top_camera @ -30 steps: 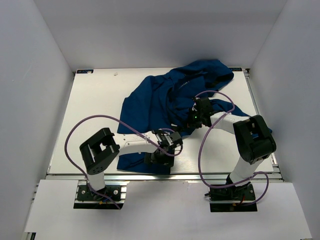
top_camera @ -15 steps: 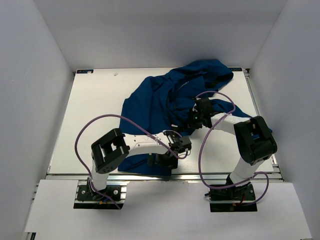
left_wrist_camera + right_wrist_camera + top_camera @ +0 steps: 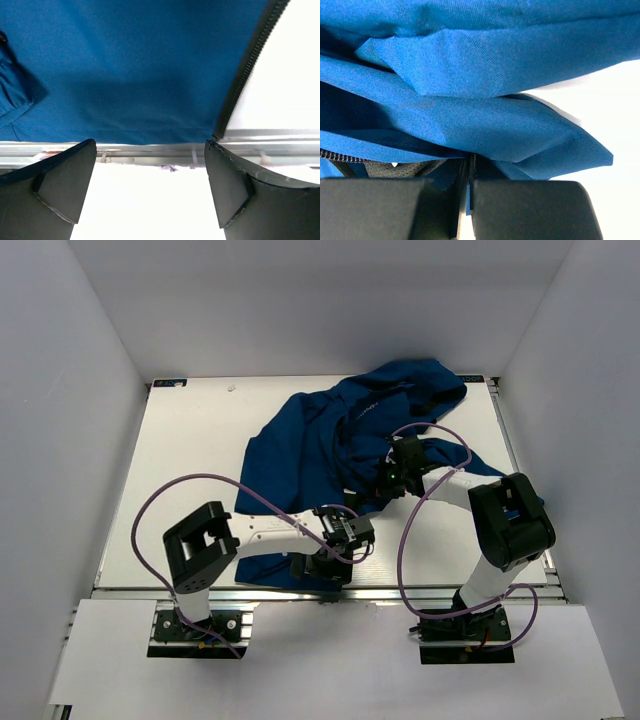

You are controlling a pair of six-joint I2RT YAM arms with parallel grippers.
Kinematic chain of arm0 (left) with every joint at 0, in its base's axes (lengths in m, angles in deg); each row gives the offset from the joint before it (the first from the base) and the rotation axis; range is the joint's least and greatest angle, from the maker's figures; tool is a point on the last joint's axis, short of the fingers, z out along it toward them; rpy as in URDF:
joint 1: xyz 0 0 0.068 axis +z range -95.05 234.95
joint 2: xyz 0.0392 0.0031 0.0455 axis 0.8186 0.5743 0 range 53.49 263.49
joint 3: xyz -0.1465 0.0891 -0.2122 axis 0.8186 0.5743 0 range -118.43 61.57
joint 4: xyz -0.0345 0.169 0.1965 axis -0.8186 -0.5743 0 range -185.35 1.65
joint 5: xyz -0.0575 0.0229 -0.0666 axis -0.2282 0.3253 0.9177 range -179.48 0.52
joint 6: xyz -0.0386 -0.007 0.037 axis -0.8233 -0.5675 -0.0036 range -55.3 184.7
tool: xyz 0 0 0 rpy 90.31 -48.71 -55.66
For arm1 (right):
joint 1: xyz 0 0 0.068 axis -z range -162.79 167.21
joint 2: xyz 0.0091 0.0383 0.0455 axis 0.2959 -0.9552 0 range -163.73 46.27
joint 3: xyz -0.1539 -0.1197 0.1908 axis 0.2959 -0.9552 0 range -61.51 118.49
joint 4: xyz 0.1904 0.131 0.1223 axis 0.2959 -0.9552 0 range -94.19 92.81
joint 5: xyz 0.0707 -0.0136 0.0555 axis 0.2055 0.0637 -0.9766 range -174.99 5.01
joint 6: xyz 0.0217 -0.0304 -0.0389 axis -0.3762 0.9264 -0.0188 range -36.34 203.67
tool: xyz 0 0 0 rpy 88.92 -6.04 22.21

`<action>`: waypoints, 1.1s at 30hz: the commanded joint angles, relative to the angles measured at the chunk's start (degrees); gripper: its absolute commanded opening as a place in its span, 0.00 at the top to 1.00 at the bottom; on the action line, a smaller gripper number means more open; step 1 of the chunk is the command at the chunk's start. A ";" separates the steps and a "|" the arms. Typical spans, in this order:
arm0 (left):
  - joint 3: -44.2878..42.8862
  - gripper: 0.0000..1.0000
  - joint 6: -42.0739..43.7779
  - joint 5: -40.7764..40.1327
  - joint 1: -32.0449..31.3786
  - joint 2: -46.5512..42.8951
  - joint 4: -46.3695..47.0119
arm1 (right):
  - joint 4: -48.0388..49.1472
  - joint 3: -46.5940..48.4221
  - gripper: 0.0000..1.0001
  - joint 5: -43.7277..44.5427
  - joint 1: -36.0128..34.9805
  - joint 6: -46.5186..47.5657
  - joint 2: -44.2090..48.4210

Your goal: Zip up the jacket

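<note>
The dark blue jacket (image 3: pixel 310 440) lies crumpled across the table (image 3: pixel 180 470), from the back right down to the near edge. My left gripper (image 3: pixel 318 565) hovers open over its bottom hem at the table's front edge. In the left wrist view the fingers (image 3: pixel 60 185) stand wide apart with nothing between them. The hem (image 3: pixel 125 100) lies just beyond them, with the dark zipper teeth (image 3: pixel 247 70) running up its right edge. My right gripper (image 3: pixel 386 480) is shut on a thin fold of the jacket (image 3: pixel 485 130) by the zipper teeth (image 3: pixel 340 156) and mesh lining (image 3: pixel 395 167).
An aluminium rail (image 3: pixel 150 150) runs along the table's near edge right under the left fingers. White walls close in the table on three sides. Purple cables (image 3: pixel 200 480) loop above both arms. A small white speck (image 3: pixel 232 388) lies at the back left.
The left gripper has moved toward the near edge, down to the jacket's bottom hem, and its elbow has swung. The right gripper has kept its hold and place.
</note>
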 commanded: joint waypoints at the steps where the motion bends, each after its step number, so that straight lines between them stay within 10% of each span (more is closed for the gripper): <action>1: 1.68 0.02 0.48 0.31 -0.22 -5.50 3.63 | -4.72 -2.18 1.00 3.22 0.31 1.70 -0.66; 33: 7.13 0.13 5.76 2.69 5.14 3.44 12.08 | -5.60 -3.06 1.00 3.22 0.31 1.44 0.30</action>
